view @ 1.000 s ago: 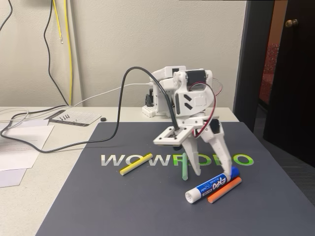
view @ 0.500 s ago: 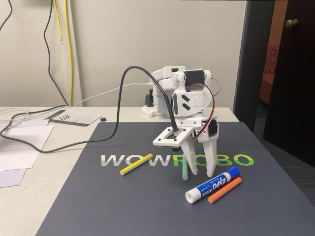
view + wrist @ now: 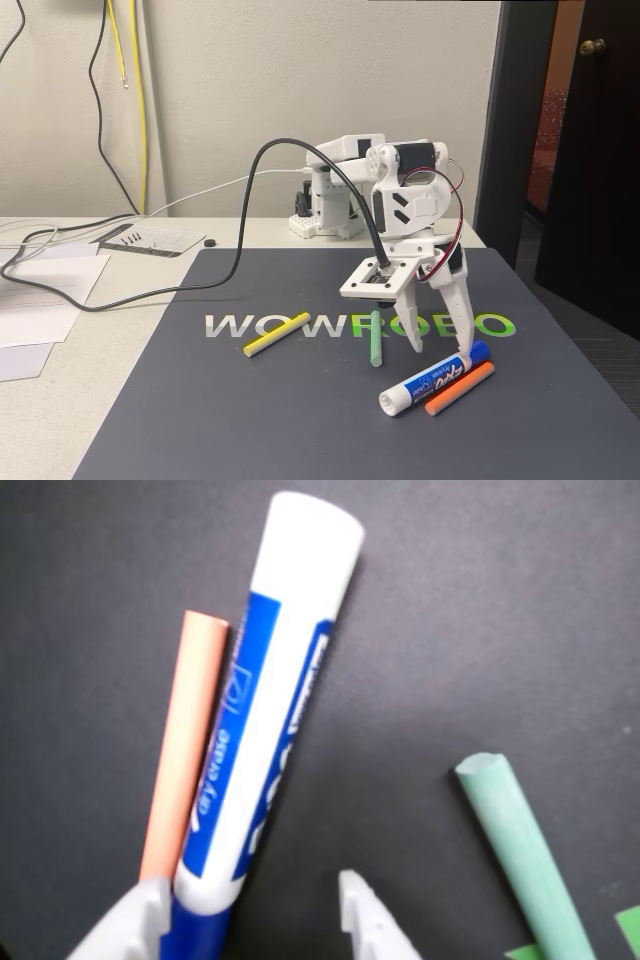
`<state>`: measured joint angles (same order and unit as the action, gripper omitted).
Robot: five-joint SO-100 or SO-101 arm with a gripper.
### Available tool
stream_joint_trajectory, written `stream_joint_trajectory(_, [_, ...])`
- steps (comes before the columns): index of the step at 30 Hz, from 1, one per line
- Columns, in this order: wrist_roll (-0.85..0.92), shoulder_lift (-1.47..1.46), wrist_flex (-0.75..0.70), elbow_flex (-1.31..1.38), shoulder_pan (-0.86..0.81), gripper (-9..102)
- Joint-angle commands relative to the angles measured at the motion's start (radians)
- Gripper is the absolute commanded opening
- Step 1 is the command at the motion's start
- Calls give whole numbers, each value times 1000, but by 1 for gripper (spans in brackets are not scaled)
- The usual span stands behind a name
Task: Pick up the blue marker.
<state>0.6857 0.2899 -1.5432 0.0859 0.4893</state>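
The dark mat point(image 3: 250, 400) carries four writing items: one blue marker point(image 3: 432, 379), one orange stick point(image 3: 458, 389), one light-green stick point(image 3: 375, 338) and one yellow stick point(image 3: 276, 335). The blue marker lies flat at the right front of the mat in the fixed view, its white end toward the camera and its blue cap pointing back and right; the orange stick lies alongside it on the near side, touching or almost touching. The green stick lies just to the left of the marker, apart from it, and the yellow stick lies further left, well apart. The claw point(image 3: 438, 352) points down at the cap end of the marker with its two fingers spread apart. In the wrist view the fingertips point(image 3: 365, 917) straddle the capped end of the marker point(image 3: 270, 730): one tip sits against the barrel beside the orange stick point(image 3: 185, 750), while the other stands clear of the barrel on the side of the green stick point(image 3: 515, 845). The marker rests on the mat and is not pinched. No containers are visible.
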Motion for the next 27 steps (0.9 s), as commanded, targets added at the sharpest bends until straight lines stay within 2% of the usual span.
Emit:
stream_joint_trajectory(1, [15, 15, 8, 12, 11, 23])
stream_joint_trajectory(27, [224, -48, 173, 14, -37, 21])
